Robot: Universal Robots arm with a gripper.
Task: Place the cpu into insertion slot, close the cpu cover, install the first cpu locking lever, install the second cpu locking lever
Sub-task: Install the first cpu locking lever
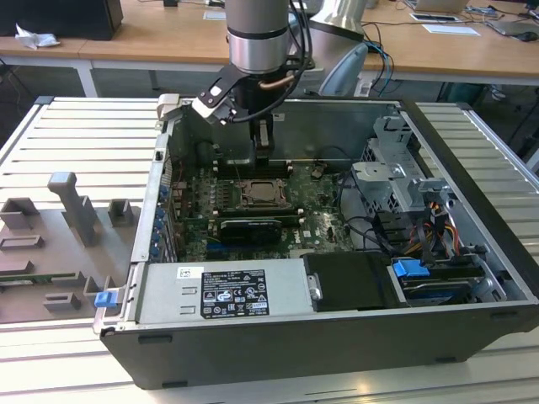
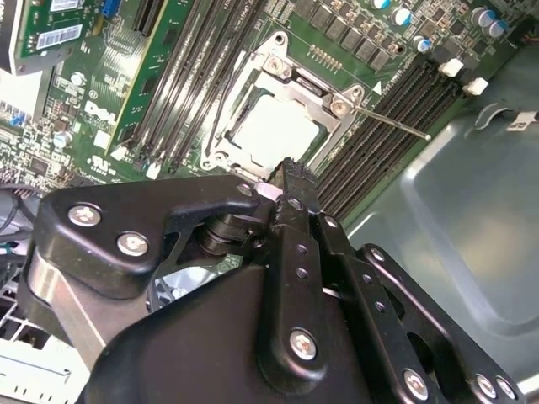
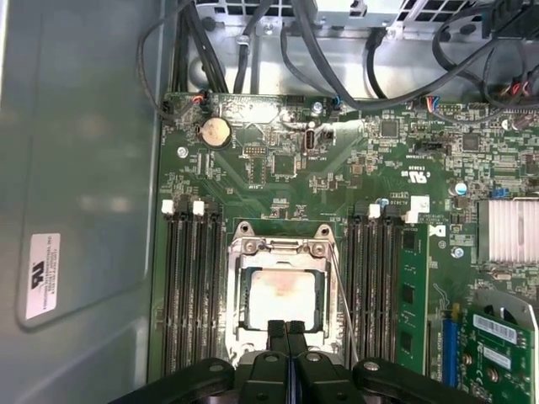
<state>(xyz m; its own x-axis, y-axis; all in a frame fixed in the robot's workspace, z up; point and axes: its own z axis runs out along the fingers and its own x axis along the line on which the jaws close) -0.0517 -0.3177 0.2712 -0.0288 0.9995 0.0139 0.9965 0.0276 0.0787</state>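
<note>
The cpu (image 3: 282,295) (image 2: 274,130), a pale square chip, lies in the insertion slot (image 3: 236,324) (image 1: 263,195) on the green board. The silvery cpu cover (image 3: 280,249) (image 2: 296,88) lies flat over it, framing the chip. One thin locking lever (image 3: 339,290) (image 2: 392,122) runs beside the socket, and its free end sticks out over the memory slots. My gripper (image 3: 286,330) (image 2: 289,171) (image 1: 263,156) hovers just over one edge of the socket. Its black fingers are shut together with nothing between them.
Long black memory slots (image 3: 194,286) (image 3: 377,286) flank the socket on both sides. Cables (image 3: 337,59) hang along the board's edge. The grey case wall (image 3: 80,168) is close by. A power supply (image 1: 227,290) and drive bay (image 1: 396,181) fill the case's other side.
</note>
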